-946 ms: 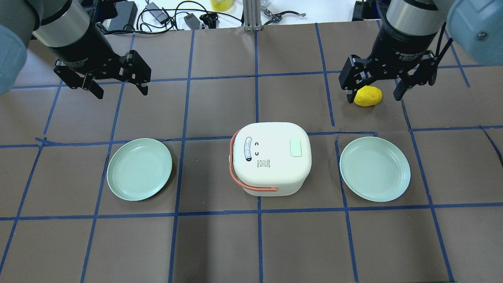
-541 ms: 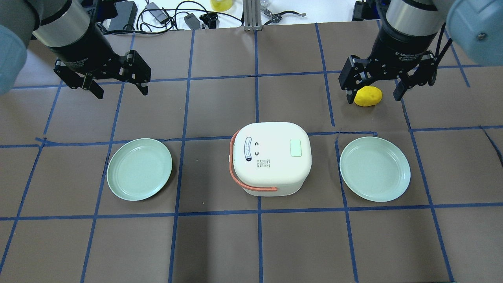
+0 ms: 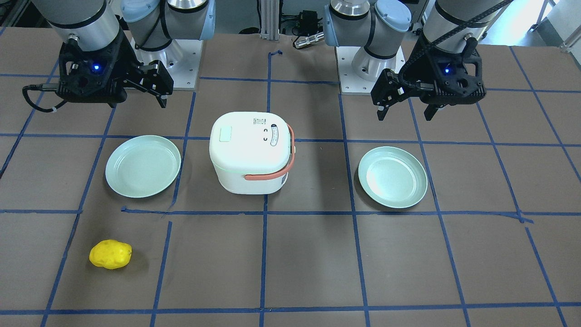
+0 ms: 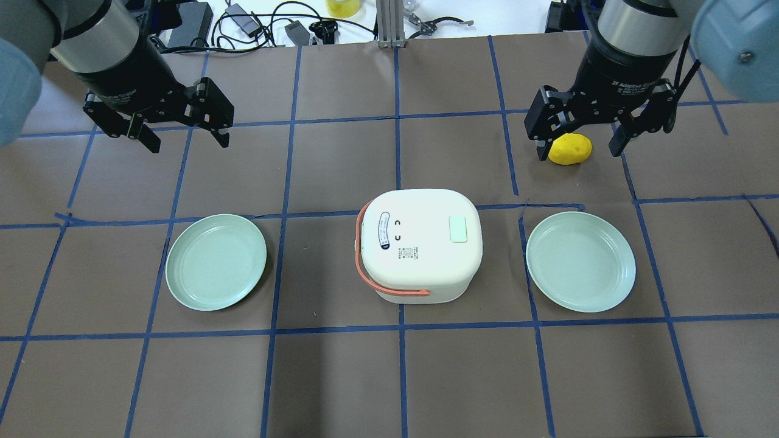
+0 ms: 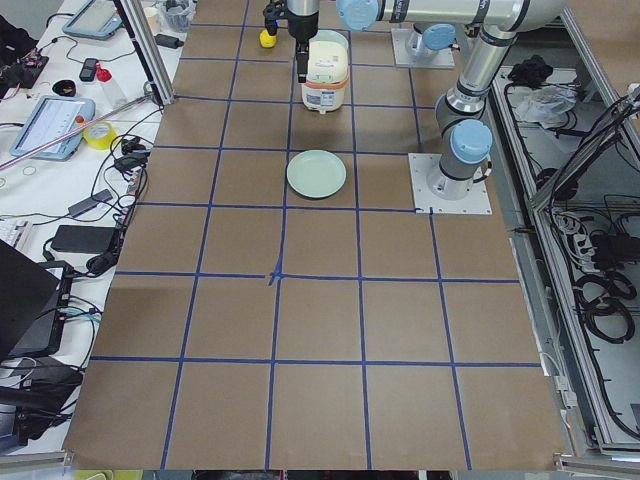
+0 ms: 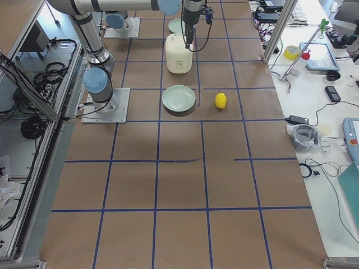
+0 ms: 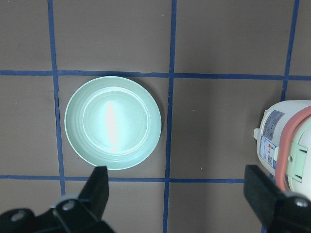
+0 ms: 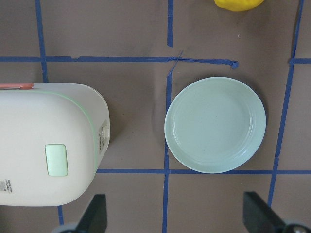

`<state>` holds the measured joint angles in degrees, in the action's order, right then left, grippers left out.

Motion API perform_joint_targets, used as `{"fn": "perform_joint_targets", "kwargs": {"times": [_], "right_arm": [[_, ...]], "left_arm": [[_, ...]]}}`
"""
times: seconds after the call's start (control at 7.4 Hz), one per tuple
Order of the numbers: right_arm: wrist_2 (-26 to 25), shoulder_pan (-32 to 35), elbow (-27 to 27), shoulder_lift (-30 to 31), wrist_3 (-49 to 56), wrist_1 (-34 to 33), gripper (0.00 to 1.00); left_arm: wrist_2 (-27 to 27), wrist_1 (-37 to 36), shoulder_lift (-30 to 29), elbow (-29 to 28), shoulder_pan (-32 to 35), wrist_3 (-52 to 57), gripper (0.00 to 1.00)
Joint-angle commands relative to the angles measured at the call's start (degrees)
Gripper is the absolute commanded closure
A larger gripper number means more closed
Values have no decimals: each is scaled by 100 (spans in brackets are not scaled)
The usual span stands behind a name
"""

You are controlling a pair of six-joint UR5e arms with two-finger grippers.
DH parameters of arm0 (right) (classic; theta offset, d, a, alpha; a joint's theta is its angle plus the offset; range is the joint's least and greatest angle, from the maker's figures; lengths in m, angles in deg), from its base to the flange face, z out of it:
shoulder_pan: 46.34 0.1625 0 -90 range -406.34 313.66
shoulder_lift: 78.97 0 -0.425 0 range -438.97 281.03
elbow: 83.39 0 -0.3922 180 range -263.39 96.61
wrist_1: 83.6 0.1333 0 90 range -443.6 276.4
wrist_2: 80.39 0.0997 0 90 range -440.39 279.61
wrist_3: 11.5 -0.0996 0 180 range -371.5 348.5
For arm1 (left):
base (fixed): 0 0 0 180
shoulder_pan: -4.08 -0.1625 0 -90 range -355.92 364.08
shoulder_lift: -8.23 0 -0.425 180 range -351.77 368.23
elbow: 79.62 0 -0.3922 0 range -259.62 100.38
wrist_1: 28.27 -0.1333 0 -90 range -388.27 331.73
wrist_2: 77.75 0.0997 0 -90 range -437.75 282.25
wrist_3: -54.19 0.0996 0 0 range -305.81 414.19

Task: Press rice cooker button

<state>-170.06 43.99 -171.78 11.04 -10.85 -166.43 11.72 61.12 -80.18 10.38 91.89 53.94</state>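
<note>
The white rice cooker with a salmon handle stands mid-table, lid shut. Its pale green button sits on the lid's right side and also shows in the front view and the right wrist view. My left gripper is open and empty, hovering high at the back left, away from the cooker. My right gripper is open and empty, hovering high at the back right. In the right wrist view the cooker lies to the left of the open fingers.
Two pale green plates flank the cooker, one on the left and one on the right. A yellow potato-like object lies on the table beyond the right plate. Cables and tools lie past the table's far edge.
</note>
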Motion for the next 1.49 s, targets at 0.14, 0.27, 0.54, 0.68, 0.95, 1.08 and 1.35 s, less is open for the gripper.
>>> {"fn": "perform_joint_targets", "kwargs": {"times": [0.14,0.27,0.54,0.68,0.95,1.08,1.35], "right_arm": [[-7,-7,-3,0,-3,-4,0],[-7,-7,-3,0,-3,-4,0],[37,20,-29,0,-230,-48,15],[116,20,-38,-18,-275,-83,55],[160,81,-47,-27,-494,-57,100],[430,186,-64,-53,-600,-66,100],[599,554,-82,-237,-846,-162,100]], "left_arm": [[0,0,0,0,0,8,0],[0,0,0,0,0,8,0],[0,0,0,0,0,-1,0],[0,0,0,0,0,8,0],[0,0,0,0,0,8,0],[0,0,0,0,0,8,0],[0,0,0,0,0,8,0]]}}
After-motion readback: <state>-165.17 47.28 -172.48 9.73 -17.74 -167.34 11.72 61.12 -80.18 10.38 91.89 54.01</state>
